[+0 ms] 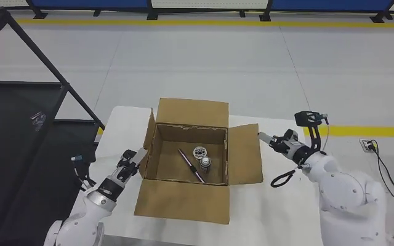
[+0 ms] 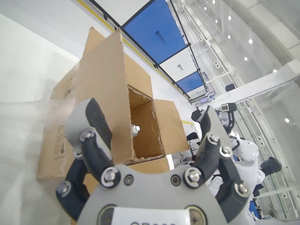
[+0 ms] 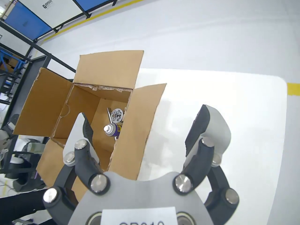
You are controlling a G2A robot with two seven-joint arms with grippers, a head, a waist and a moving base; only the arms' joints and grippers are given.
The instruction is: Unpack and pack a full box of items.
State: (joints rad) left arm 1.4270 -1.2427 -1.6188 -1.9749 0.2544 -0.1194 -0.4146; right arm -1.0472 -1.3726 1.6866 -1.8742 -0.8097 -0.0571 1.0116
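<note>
Nearest, on the white table (image 1: 277,209), the left gripper (image 1: 133,157) and right gripper (image 1: 265,139) flank the open cardboard box (image 1: 184,200), both spread wide, empty; inside stands a spray can (image 1: 205,163); beyond, grey floor (image 1: 203,67), a yellow line (image 1: 203,23), blue panels (image 1: 92,3).

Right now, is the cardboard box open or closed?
Open. The box has its four flaps spread outward, and the spray can inside is in plain sight.
</note>
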